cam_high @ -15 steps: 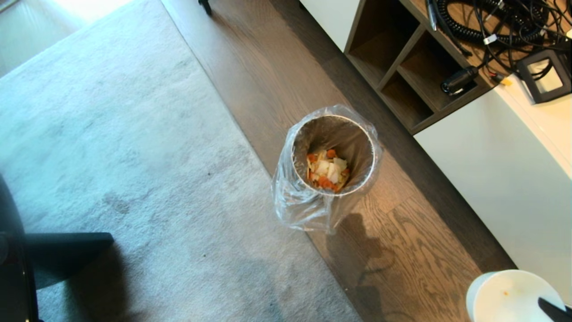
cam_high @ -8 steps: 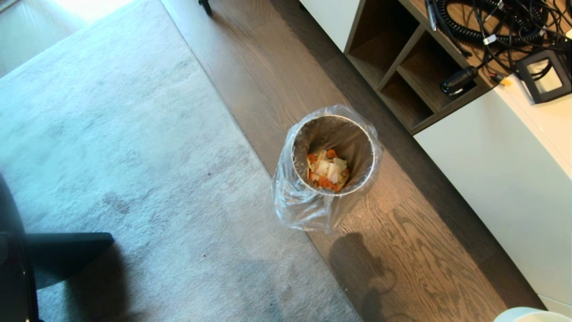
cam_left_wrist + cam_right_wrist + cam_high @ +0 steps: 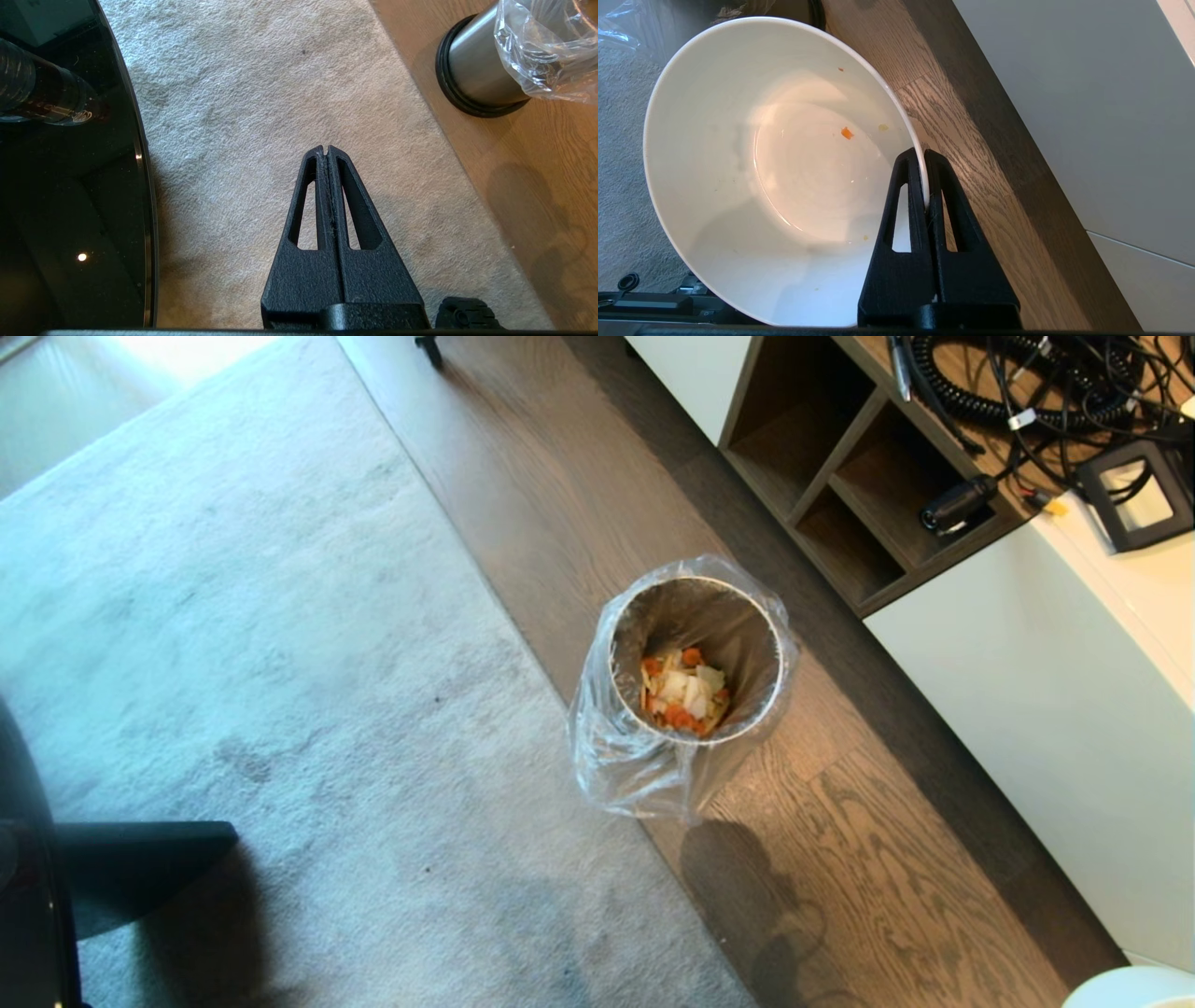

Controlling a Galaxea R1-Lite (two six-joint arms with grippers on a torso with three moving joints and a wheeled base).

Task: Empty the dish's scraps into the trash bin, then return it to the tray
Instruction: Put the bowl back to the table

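Pinching the dish [image 3: 738,177] by its rim with the right gripper [image 3: 926,154], fingers clamped tight — showing only at the head view's lower right corner. Scraps [image 3: 684,691] lying in the trash bin [image 3: 695,658], centre frame. Left gripper [image 3: 326,150] hanging pressed shut, empty — idle.

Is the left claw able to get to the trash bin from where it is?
Probably yes. The left claw hangs shut over the carpet, and nothing stands between it and the trash bin on the wood floor. Whether the arm stretches that far is unclear.
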